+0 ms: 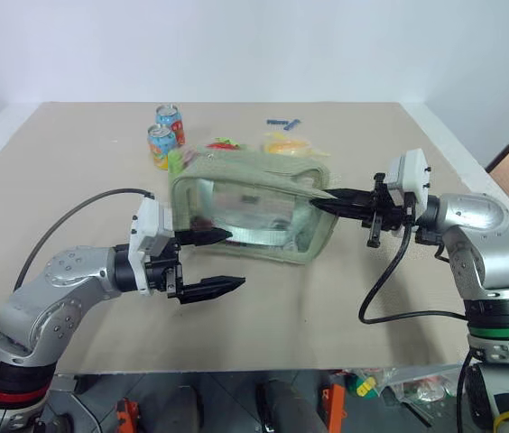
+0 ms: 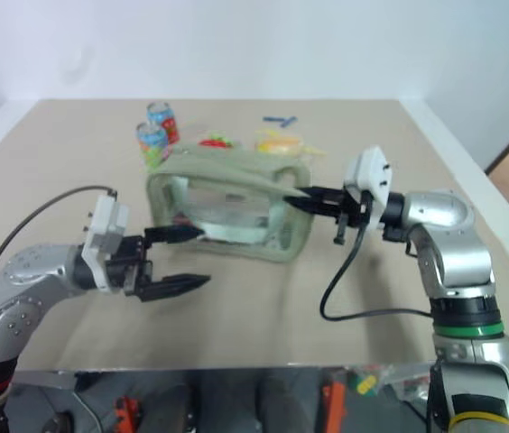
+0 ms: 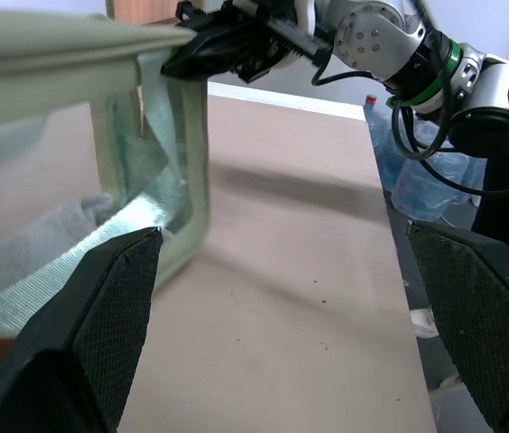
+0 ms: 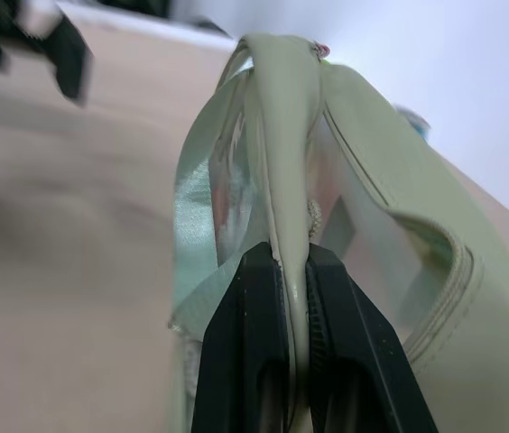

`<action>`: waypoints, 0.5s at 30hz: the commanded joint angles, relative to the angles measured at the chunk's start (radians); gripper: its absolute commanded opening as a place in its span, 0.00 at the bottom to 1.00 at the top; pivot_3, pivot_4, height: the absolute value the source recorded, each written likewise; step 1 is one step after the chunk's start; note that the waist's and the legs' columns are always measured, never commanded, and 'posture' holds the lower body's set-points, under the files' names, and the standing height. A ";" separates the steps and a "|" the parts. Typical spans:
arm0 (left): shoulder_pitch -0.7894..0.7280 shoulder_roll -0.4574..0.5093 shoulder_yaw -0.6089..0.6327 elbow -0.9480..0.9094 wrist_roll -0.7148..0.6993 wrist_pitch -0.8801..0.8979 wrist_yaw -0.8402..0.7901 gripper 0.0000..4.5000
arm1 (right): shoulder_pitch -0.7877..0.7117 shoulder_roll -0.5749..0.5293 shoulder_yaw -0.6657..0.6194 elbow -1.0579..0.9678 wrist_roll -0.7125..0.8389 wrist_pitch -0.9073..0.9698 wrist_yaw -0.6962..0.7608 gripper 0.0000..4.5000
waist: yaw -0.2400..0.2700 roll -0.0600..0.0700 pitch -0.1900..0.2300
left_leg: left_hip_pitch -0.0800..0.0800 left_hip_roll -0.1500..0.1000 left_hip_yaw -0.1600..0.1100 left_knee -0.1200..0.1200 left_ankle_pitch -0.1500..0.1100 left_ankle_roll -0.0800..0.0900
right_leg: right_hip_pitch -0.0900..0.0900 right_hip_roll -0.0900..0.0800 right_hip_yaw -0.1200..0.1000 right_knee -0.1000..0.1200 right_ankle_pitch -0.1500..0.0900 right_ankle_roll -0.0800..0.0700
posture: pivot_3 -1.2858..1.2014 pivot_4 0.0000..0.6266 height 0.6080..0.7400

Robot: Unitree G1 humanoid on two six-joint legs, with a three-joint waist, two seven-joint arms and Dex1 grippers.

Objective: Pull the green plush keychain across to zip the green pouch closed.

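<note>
Nearest the camera, the left claw (image 1: 208, 262) hangs spread wide just off the green pouch's (image 1: 254, 212) left end, touching nothing. The right claw (image 4: 291, 307) is pressed together on a fold of the pouch's pale fabric at its right end, so that end is anchored. The pouch sits mid-desk (image 1: 327, 307) and looks like soft fabric with floppy clear panels, light enough to slide or buckle if you tug without bracing it. The green plush keychain (image 1: 175, 161) is at the far left corner of the pouch, by the cans (image 1: 164, 135). I'd guess it's squishy and slips easily, so pinch it low near the link, not on the fuzz.
</note>
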 commanded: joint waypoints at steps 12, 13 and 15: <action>0.026 0.010 0.036 -0.061 -0.026 -0.007 0.040 1.00 | -0.029 -0.027 -0.064 0.021 0.036 -0.032 -0.003 0.01 | 0.000 0.000 0.000 | 0.000 0.000 0.000 0.001 0.000 0.000 | 0.000 -0.001 0.000 0.000 -0.001 -0.001 | 0.52 0.24 1.00; 0.025 0.011 0.035 -0.061 -0.027 -0.007 0.042 1.00 | -0.023 -0.032 -0.068 0.012 0.037 -0.029 -0.006 0.01 | 0.000 0.000 0.000 | 0.000 0.000 0.000 0.001 0.000 0.000 | 0.000 -0.001 0.000 0.000 -0.001 -0.001 | 0.52 0.24 1.00; 0.023 0.012 0.033 -0.060 -0.029 -0.007 0.042 1.00 | -0.010 -0.036 -0.070 -0.001 0.038 -0.020 -0.010 0.01 | 0.001 0.000 0.000 | 0.000 -0.001 0.000 0.001 0.000 0.000 | 0.000 -0.001 0.000 0.000 -0.001 0.000 | 0.52 0.24 1.00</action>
